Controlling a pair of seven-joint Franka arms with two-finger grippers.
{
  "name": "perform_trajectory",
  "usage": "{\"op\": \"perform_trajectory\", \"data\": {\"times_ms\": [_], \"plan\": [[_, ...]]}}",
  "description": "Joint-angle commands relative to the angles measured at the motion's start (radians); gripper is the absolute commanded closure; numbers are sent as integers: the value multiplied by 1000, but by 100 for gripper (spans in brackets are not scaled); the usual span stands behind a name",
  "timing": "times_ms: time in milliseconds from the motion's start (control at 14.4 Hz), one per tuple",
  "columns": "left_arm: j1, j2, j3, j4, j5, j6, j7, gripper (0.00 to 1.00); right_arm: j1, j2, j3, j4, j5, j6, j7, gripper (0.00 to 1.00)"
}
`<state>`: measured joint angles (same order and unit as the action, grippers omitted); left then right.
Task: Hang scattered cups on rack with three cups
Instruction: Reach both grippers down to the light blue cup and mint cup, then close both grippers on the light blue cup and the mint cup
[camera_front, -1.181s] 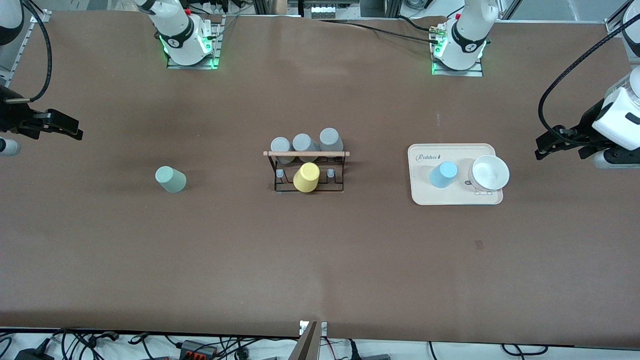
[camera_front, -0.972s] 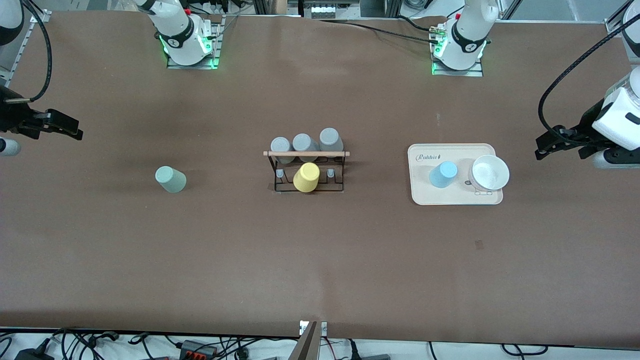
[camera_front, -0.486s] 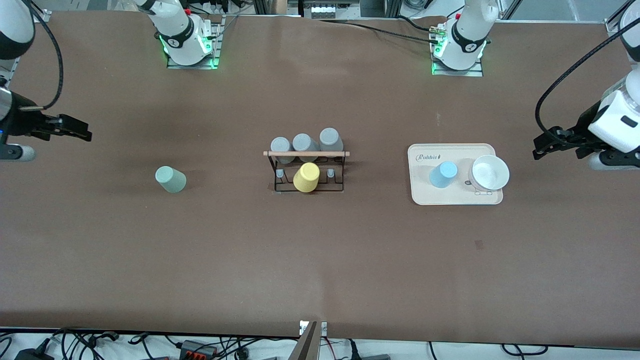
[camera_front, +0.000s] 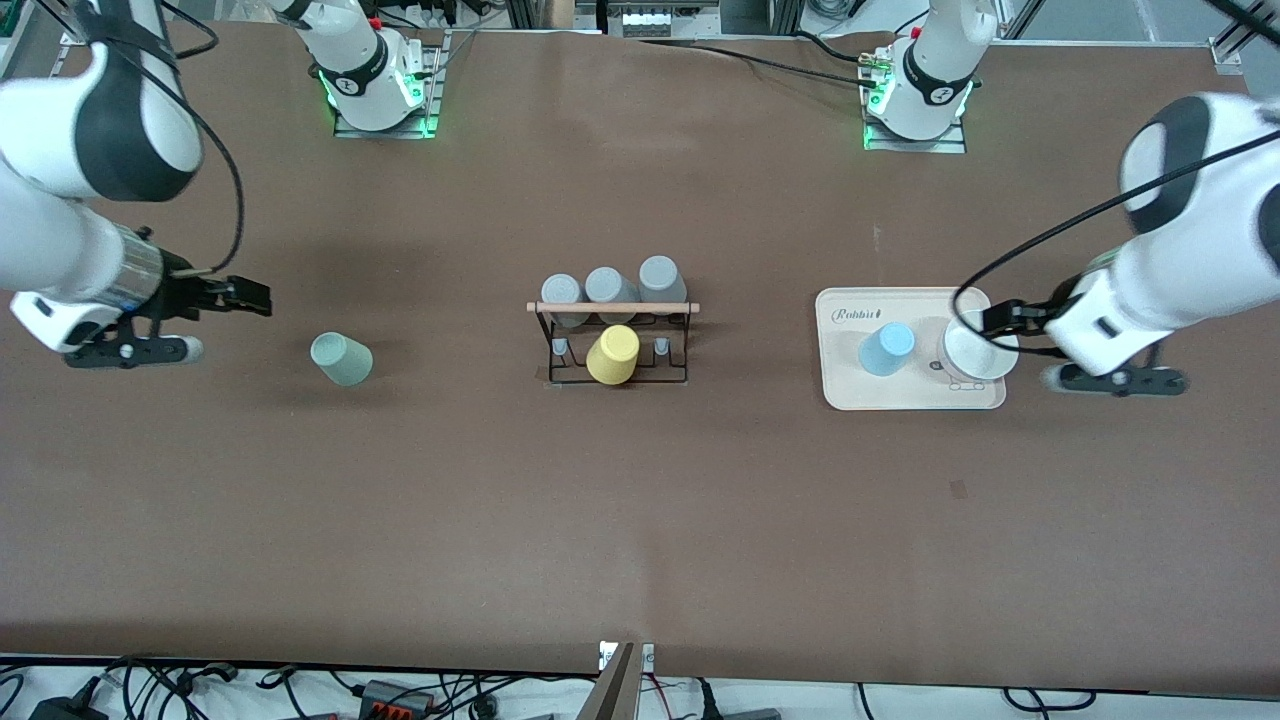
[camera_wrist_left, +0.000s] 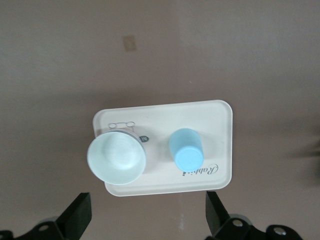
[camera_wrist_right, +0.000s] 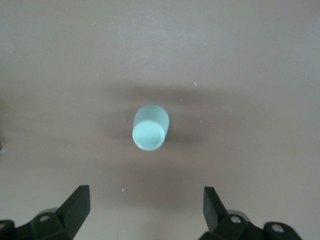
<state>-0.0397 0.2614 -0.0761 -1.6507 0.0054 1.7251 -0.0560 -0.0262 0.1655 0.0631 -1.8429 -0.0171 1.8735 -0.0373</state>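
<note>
The sage-green cup (camera_front: 341, 359) stands alone on the table toward the right arm's end; it also shows in the right wrist view (camera_wrist_right: 150, 127). The light blue cup (camera_front: 886, 349) stands on a cream tray (camera_front: 850, 390); it also shows in the left wrist view (camera_wrist_left: 186, 150). The black wire rack (camera_front: 615, 375) with its wooden rod (camera_front: 613, 307) stands mid-table. My right gripper (camera_front: 250, 297) (camera_wrist_right: 146, 210) is open and empty high above the table, still short of the green cup. My left gripper (camera_front: 1000, 320) (camera_wrist_left: 146, 220) is open and empty high over the tray's bowl side.
A yellow cup (camera_front: 612, 355) and three grey cups (camera_front: 606, 288) sit on the rack. A white bowl (camera_front: 977, 347) stands on the tray next to the blue cup. A small mark (camera_front: 958, 489) lies on the brown table nearer the camera.
Both arms have swung in from the table's ends. The right gripper came closer to the green cup, the left gripper came closer to the tray. No cup has moved.
</note>
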Motion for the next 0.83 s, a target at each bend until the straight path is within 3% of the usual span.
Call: {"op": "perform_trajectory", "data": {"times_ms": [0, 208, 417, 556, 764], "plan": [[-17, 79, -7, 8, 1, -9, 8, 0, -1, -35, 4, -165, 2, 177, -36, 0], [-19, 125, -33, -47, -2, 34, 8, 0, -1, -26, 6, -307, 2, 408, -93, 0], [-16, 115, -37, -216, -2, 215, 5, 0, 0, 2, 7, -393, 2, 568, -111, 0], [-9, 113, -54, -285, -2, 307, -2, 0, 5, 32, 11, -404, 2, 605, -118, 0], [-9, 114, -56, -313, -5, 343, -7, 0, 3, 64, 11, -404, 2, 627, -115, 0]]}}
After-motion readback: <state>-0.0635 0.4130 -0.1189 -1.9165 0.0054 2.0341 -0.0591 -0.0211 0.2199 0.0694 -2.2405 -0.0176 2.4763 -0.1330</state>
